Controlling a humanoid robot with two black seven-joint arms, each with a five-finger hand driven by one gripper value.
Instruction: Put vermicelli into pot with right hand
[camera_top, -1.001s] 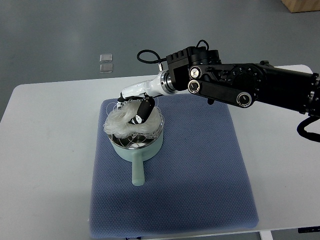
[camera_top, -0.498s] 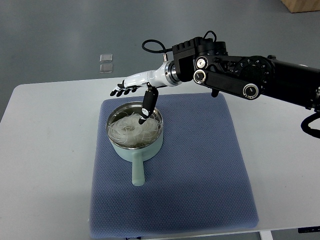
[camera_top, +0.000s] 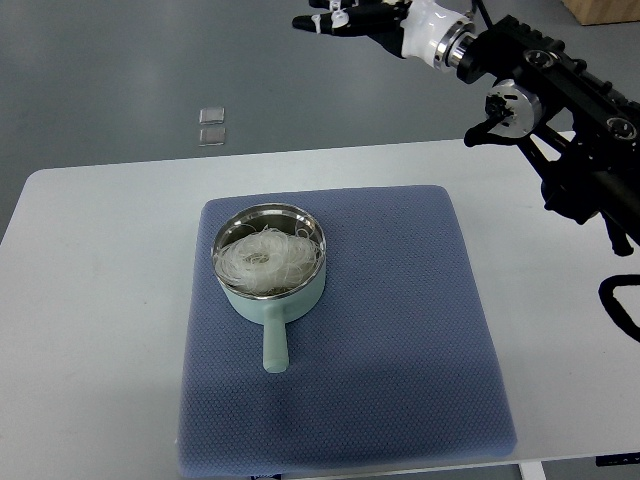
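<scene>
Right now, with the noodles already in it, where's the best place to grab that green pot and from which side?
Probably the handle of the pot. It sticks out straight toward the near edge of the blue mat, with open mat on both sides, so a robot hand could come from the near side and close across it. The round body is wide and full of vermicelli, which makes it a poorer grip.

Right hand (camera_top: 352, 18) has lifted away, apparently empty, from pot (camera_top: 270, 262).

White table (camera_top: 100, 300); blue mat (camera_top: 400, 330) flat on it, pot (camera_top: 272, 270) on mat.
</scene>
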